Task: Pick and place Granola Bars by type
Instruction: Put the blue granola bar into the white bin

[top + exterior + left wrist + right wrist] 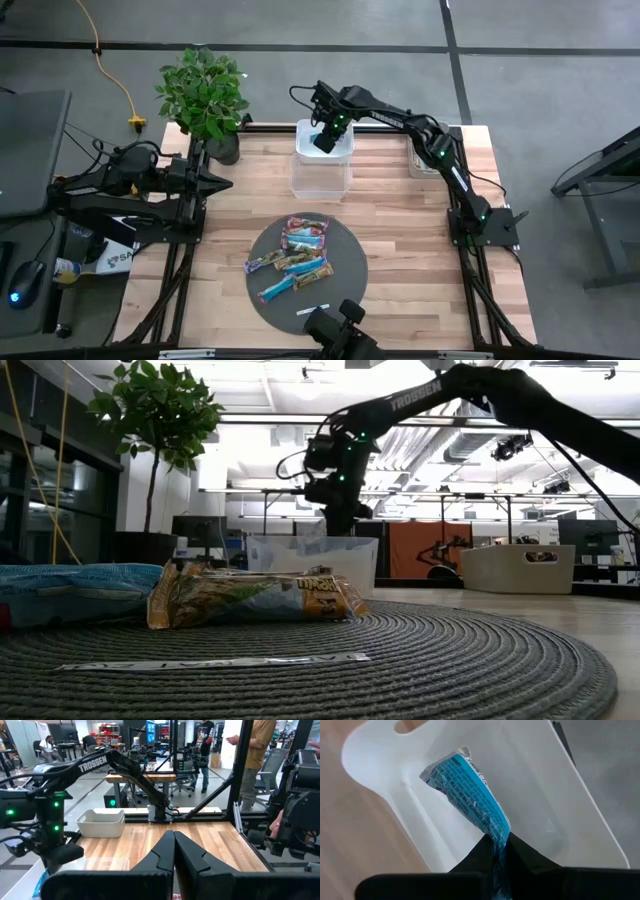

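1. The right gripper [328, 135] is parked over the white bin [305, 130] at the far edge of the table. Its jaws are pinched narrow on a blue granola bar [470, 790], which hangs down into the bin. You only really see this in the right wrist view; from above the gripper covers all but a bit of the bar.
2. The bar's lower end is tucked between the dark fingers [530, 860], so how much of it they grip is hard to say.
3. The clear bin [320, 175] sits just in front of the white one, nearer the mat. Can't make out anything inside it.
4. The rest of the granola bars [300, 255] are bunched on the round grey mat [345, 285]: blue, pinkish and tan-green wrappers, some overlapping, so an exact count is iffy.
5. A thin white strip [312, 311] lies at the mat's near edge, apart from the bars.
6. The left gripper [222, 183] waits at the table's left side with its jaws closed together, holding nothing.
7. A second white bin [420, 160] at the far right is mostly hidden under the right arm.
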`<state>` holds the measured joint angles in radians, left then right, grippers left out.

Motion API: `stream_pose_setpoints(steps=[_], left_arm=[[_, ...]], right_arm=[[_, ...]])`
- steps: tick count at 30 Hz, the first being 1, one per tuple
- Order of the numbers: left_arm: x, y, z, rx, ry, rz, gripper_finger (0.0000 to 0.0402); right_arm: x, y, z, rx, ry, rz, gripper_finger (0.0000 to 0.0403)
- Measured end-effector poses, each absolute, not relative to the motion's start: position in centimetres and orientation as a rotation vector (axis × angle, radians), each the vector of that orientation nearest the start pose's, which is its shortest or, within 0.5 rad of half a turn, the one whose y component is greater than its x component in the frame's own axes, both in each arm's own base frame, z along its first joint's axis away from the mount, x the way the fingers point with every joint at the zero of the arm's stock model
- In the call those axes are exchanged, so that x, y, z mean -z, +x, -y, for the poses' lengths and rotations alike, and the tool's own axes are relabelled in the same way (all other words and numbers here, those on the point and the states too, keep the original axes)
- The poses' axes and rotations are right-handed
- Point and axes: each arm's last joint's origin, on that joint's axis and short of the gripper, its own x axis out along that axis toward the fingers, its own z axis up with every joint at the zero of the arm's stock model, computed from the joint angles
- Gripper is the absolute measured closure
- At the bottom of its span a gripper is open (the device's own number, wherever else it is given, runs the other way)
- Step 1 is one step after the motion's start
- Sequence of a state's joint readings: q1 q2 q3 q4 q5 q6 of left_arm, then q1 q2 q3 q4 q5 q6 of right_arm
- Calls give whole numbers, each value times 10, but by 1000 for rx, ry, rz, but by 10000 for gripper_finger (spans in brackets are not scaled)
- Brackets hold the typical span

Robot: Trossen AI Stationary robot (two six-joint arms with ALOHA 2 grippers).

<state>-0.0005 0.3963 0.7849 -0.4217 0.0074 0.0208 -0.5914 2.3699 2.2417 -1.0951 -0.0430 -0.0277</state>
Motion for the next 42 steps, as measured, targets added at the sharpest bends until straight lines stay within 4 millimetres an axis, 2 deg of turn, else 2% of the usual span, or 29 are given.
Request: stream_pose_setpoints(steps=[11,28,33,38,42], left_arm=[[-351,77,0,8,20,-33,401],[-351,77,0,8,21,-33,401],[-351,77,0,8,20,-33,401],[-351,77,0,8,21,-33,401],[-351,77,0,8,21,-33,401]], right_arm=[[-225,406,278,475,359,-1190,382],[-225,407,277,459,345,-1191,305],[-243,407,267,300,384,-1122,305],[-275,403,253,23,477,-971,304],[-303,401,229,-272,563,-839,304]])
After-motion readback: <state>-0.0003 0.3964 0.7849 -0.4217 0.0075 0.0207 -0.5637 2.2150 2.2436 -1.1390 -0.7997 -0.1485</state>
